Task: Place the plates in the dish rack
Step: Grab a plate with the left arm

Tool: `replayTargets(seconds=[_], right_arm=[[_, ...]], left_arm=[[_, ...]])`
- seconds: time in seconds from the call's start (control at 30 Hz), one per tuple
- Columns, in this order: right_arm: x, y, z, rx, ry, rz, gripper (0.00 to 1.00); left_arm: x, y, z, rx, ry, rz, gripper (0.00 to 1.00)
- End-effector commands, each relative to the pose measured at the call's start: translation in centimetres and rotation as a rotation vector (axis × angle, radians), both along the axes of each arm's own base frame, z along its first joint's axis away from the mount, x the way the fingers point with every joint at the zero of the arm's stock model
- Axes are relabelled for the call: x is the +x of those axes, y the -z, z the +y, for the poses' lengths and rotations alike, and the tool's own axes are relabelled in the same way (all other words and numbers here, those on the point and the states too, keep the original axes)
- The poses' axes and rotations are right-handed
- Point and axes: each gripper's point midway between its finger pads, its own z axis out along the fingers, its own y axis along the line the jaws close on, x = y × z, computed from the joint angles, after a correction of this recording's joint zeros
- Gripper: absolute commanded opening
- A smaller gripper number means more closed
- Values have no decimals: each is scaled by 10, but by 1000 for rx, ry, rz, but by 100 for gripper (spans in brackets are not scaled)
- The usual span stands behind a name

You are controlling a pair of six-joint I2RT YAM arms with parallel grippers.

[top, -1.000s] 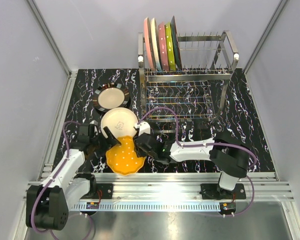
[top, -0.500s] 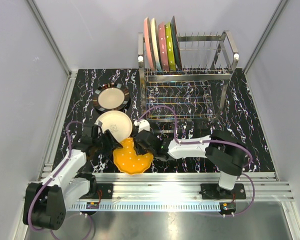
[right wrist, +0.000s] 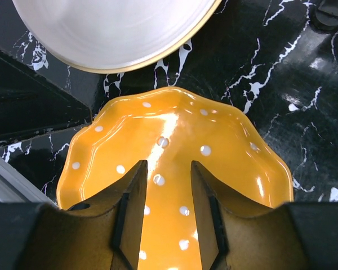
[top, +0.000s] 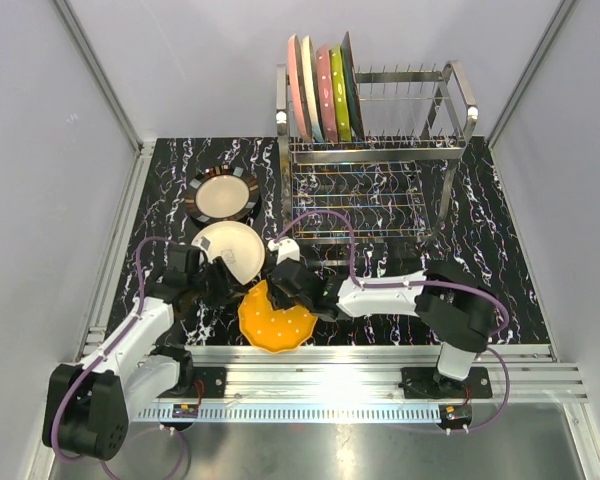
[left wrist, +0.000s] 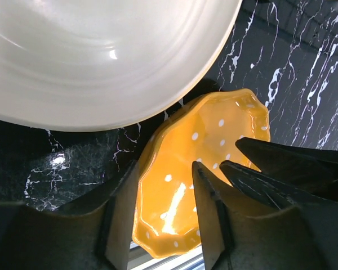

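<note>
The dish rack (top: 380, 152) holds five upright plates (top: 325, 85); only the wrist views show the left pincer (left wrist: 164, 180) and right pincer (right wrist: 167, 171) half-closed, at the orange plate (top: 278, 325).

Left hand (left wrist: 165, 169) and right hand (right wrist: 167, 166) face each other, jaws part-closed.

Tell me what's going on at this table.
Two robot arms are loading plates into the dish rack, where five plates stand upright at its left end. Both arms are at the orange dotted plate near the front edge of the table. The left tool has the plate's rim between its fingers, and the right tool sits over the plate's face. Whether either actually grips it is unclear. A cream plate and a black-rimmed plate lie flat, not yet racked.
</note>
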Motion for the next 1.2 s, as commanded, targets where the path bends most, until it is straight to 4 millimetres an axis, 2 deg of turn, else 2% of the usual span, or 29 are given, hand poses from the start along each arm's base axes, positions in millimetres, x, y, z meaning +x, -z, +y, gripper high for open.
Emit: replayTargets(seconds=[0.0, 0.27, 0.4, 0.57, 0.67, 0.73, 0.9, 1.0, 1.03, 1.17], right_arm=[[4, -31, -2, 69, 4, -38, 44], [2, -41, -28, 51, 38, -70, 47], [0, -47, -36, 65, 53, -81, 47], [-1, -45, -44, 57, 65, -83, 47], [-1, -45, -45, 58, 69, -85, 47], [-2, -45, -46, 61, 72, -82, 47], [-6, -56, -45, 73, 45, -99, 47], [-14, -68, -41, 74, -5, -145, 51], [-17, -71, -40, 72, -18, -161, 57], [-35, -89, -32, 43, -98, -263, 73]], left_arm=[[8, -8, -3, 0, 17, -54, 48], [-12, 9, -5, 63, 31, -16, 53], [-19, 26, 8, 167, -36, 22, 52], [-27, 37, 9, 201, -38, 64, 49], [-27, 35, 4, 184, -27, 48, 44], [-27, 34, 0, 178, -14, 41, 38], [-36, 45, -13, 107, -4, 69, 25], [-41, 51, -11, 116, -8, 97, 5], [-40, 50, -11, 118, -9, 94, 0], [-31, 36, -11, 124, -13, 61, 0]])
